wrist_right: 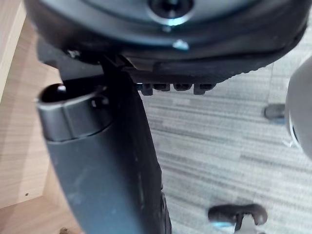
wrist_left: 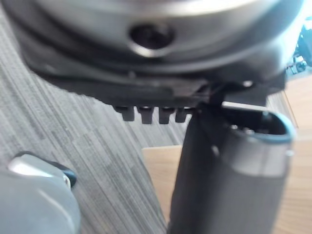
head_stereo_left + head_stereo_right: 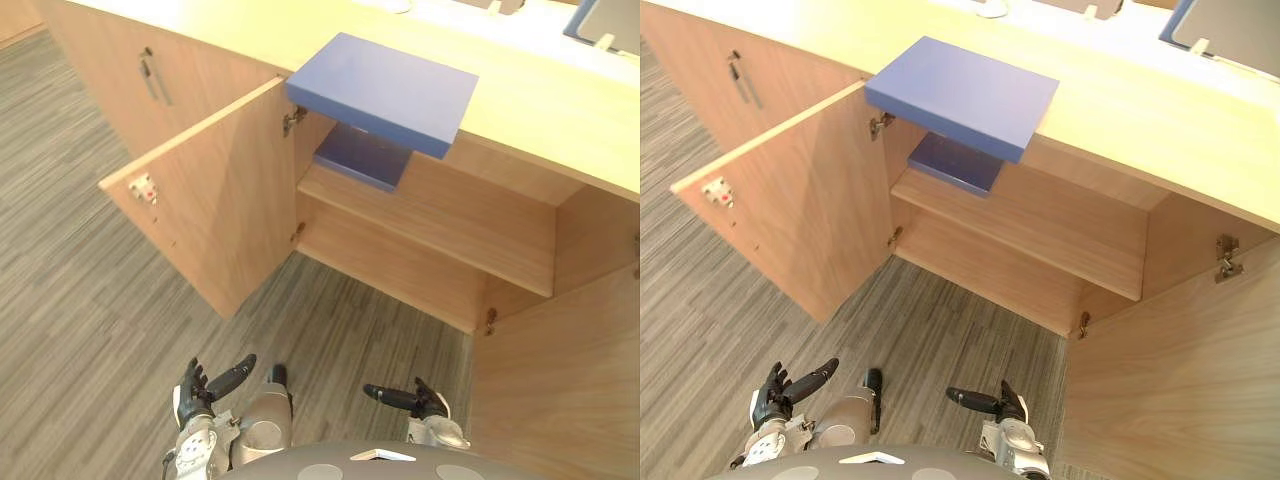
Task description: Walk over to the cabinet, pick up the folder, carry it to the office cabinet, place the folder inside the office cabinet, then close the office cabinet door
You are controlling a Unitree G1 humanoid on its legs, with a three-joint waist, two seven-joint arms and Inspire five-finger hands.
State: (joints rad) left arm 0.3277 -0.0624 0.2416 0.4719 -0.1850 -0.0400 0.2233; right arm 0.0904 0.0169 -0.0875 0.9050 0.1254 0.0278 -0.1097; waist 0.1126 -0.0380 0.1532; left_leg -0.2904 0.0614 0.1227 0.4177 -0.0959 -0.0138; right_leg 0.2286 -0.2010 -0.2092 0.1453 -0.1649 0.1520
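Item 1: flat blue rectangular folder (image 3: pixel 385 90), 12 o'clock, overhanging the light wooden countertop (image 3: pixel 540 110), which I judge handy for grasping.
Item 2: similar blue folder (image 3: pixel 362 158) on the open wooden cabinet's shelf (image 3: pixel 450 215).
Left hand (image 3: pixel 192 392) and right hand (image 3: pixel 430 405), 6 o'clock: fingers relaxed, empty.

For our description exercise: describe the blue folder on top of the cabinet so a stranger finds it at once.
Start at the long wooden cabinet with its doors open. On its top, above the open compartment, lies the flat blue folder, jutting past the edge. The other blue item lies lower, on the inner shelf.
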